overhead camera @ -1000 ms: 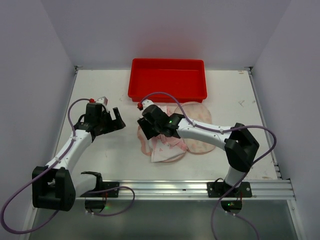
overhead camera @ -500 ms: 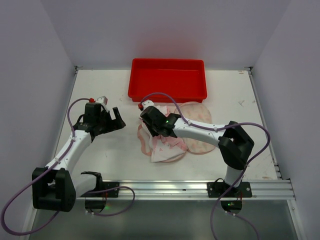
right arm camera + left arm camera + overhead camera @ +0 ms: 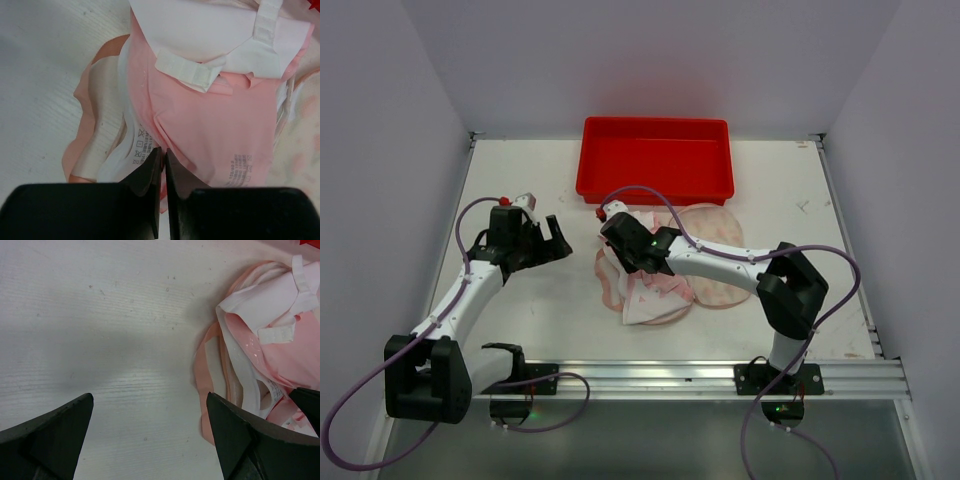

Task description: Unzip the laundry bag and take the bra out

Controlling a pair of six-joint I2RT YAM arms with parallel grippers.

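The laundry bag (image 3: pixel 720 262) lies open mid-table, cream with pink print, its white lining showing. The bra (image 3: pixel 645 292), pale pink and white, spills out of the bag's left side. My right gripper (image 3: pixel 620 260) sits low on the bra's left part. In the right wrist view its jaws (image 3: pixel 164 154) are shut on a fold of the bra (image 3: pixel 215 115) next to a care label. A strip of the printed bag (image 3: pixel 302 160) shows at the right edge. My left gripper (image 3: pixel 552 240) hovers open left of the bra, with only bare table between its fingertips (image 3: pixel 149 399). The bra (image 3: pixel 280 340) lies to its right.
A red tray (image 3: pixel 655 160) stands at the back just behind the bag. White walls close in the table on both sides. A metal rail (image 3: pixel 720 375) runs along the near edge by the arm bases.
My right gripper's jaws have closed onto the bra fabric, and the arm has shifted slightly over the bra. The left arm has not moved.
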